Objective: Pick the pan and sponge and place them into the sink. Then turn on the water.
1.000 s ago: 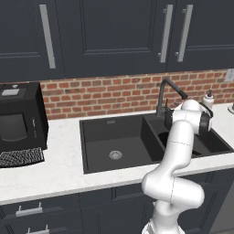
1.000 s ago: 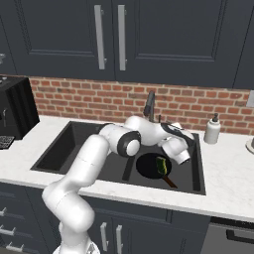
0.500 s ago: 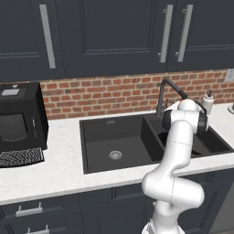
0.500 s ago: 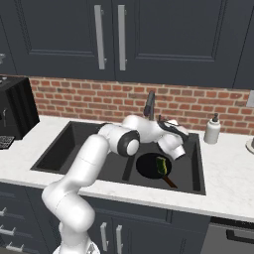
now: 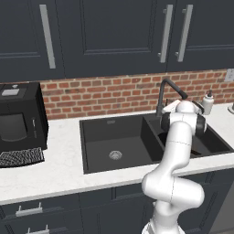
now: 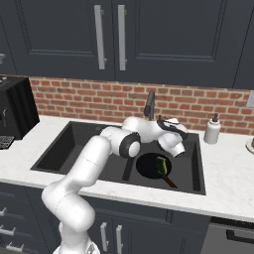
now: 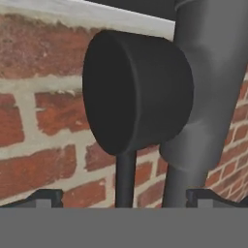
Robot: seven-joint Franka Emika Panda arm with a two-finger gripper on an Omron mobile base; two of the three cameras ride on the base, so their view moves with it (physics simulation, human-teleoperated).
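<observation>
The black pan (image 6: 148, 166) lies in the sink's smaller right basin, its handle pointing toward the front. On the pan rests the green and yellow sponge (image 6: 161, 164). The wide left basin of the sink (image 5: 101, 145) holds just its silver drain (image 5: 115, 155). My gripper (image 6: 160, 121) reaches over the right basin to the base of the dark faucet (image 5: 172, 89). In the hand view the gripper (image 7: 126, 196) is open, and the faucet's round handle cap (image 7: 138, 92) and its thin stem (image 7: 126, 177) sit close ahead between the fingertips (image 7: 48, 196). No water runs.
A white soap dispenser (image 6: 212, 130) stands on the counter right of the sink. A black appliance (image 5: 18, 118) sits at the far left against the brick wall (image 5: 100, 95). Dark cabinets hang above, and the white counter (image 5: 55, 169) runs along the front.
The hand has shifted slightly back and toward the faucet. Pan and sponge have stayed in the right basin.
</observation>
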